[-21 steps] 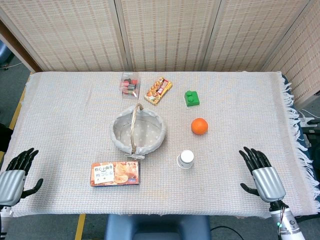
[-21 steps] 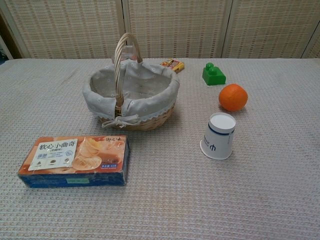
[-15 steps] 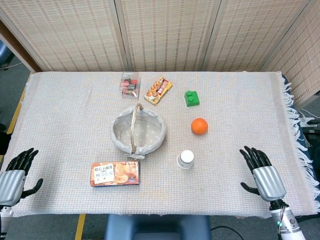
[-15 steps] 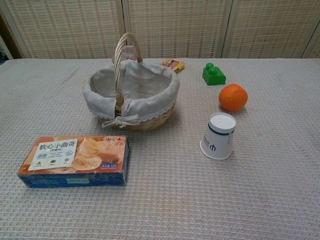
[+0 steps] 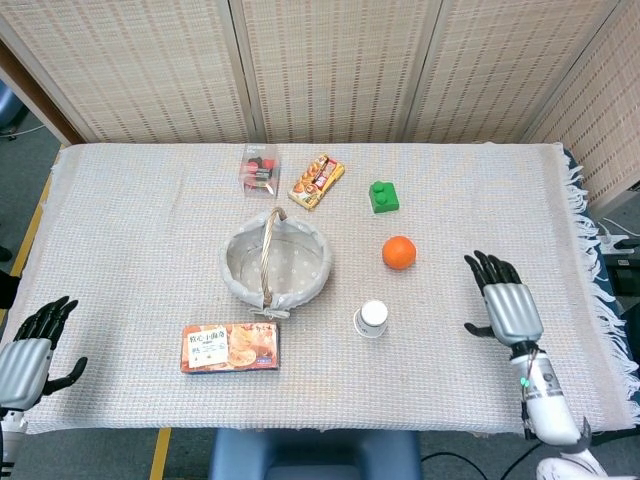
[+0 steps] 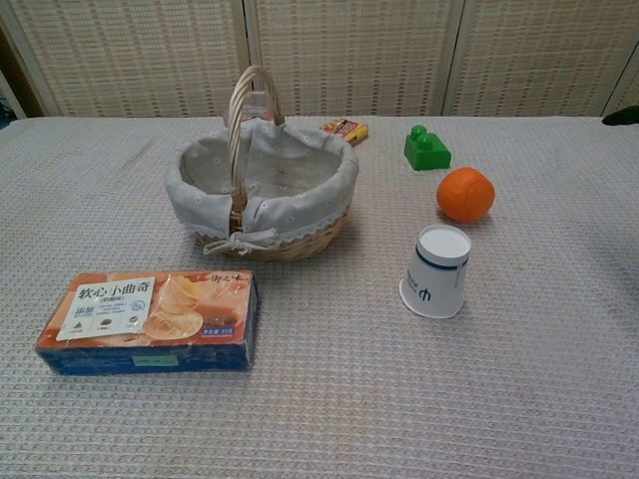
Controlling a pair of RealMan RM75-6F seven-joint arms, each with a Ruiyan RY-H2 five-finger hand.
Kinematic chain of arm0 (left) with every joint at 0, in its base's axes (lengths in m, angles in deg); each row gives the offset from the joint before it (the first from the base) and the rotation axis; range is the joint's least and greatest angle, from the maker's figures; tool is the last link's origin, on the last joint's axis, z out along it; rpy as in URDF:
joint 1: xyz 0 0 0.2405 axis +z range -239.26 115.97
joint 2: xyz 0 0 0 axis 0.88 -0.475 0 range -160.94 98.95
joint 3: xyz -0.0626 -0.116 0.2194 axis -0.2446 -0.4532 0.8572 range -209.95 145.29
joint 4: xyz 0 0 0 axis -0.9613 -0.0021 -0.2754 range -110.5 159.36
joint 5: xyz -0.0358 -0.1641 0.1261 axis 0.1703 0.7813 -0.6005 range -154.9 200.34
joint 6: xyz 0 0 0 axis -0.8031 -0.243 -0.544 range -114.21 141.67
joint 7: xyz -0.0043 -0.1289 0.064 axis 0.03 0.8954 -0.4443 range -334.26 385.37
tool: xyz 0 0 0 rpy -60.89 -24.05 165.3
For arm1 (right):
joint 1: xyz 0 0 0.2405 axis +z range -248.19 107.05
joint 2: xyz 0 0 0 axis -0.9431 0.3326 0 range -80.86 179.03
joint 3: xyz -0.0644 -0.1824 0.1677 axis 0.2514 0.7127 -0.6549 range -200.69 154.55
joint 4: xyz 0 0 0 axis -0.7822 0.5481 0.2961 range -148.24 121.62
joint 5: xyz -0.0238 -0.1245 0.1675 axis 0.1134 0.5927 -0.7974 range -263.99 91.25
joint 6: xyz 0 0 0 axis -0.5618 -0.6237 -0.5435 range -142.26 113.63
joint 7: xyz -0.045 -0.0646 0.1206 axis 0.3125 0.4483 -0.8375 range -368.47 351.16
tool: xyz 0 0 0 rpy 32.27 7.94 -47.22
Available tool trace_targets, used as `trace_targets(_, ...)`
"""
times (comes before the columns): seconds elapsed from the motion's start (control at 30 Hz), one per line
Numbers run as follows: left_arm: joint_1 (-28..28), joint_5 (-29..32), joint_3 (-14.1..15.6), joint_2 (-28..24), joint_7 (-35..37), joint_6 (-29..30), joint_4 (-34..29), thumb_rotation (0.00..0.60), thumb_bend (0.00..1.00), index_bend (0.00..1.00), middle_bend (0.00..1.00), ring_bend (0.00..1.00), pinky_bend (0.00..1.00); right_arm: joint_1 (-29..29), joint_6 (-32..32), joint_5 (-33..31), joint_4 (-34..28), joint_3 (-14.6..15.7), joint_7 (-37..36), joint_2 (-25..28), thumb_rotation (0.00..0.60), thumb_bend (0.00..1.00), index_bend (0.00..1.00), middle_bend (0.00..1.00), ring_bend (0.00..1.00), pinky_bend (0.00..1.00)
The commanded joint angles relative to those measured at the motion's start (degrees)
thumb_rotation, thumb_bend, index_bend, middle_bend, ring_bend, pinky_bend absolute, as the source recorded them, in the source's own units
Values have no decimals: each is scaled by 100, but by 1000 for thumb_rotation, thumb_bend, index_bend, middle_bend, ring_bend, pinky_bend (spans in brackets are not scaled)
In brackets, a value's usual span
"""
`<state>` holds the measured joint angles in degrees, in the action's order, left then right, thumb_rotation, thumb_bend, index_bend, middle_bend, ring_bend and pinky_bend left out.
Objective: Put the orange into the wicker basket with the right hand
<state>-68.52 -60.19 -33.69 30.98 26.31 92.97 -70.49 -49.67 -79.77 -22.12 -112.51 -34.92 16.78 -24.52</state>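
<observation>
The orange (image 5: 399, 252) (image 6: 465, 194) lies on the cloth, right of the wicker basket (image 5: 237, 246) (image 6: 192, 170), which has a pale lining and an upright handle. My right hand (image 5: 497, 304) hovers to the right of the orange, apart from it, fingers spread and holding nothing; in the chest view only a dark fingertip (image 6: 621, 116) shows at the right edge. My left hand (image 5: 27, 347) stays at the table's near left corner, fingers apart and empty.
A white paper cup (image 5: 371, 319) (image 6: 436, 269) stands just in front of the orange. A green block (image 5: 383, 196) (image 6: 426, 148) sits behind it. A snack box (image 5: 231, 347) (image 6: 150, 321) lies near the front; a candy packet (image 5: 316, 181) and a small clear box (image 5: 259, 170) lie behind the basket.
My right hand has moved forward and inward toward the orange; a fingertip now enters the chest view. The left hand and the objects have not moved.
</observation>
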Motion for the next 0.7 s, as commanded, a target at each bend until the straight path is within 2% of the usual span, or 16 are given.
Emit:
trace_targets(0.03,-14,56,-7,-28,52,-58,-10,600,334,0,0,0,105,1012,521,-1405,422,-577,1177,-745,600,0,0,0,0,93)
trace_targets(0.27,2,63,8,-83,154,-71,-21,600,333,0,0,0,105,1927,610,-2693,1390,-829,1909,-1671,600,0,0,0,0,93)
trace_targets(0.37,-3,98,2,-96,197,-100,-20,600,333,0,0,0,105,2221,603,-3046,1774,-866,2096,-1998,600,0,0,0,0,93)
trace_targets(0.7,-19,111,9,-130,277,-161,-39,600,334,0,0,0,105,2831,678,-3532,2999,-905,2217,-2854,600,26,0,0,0,137)
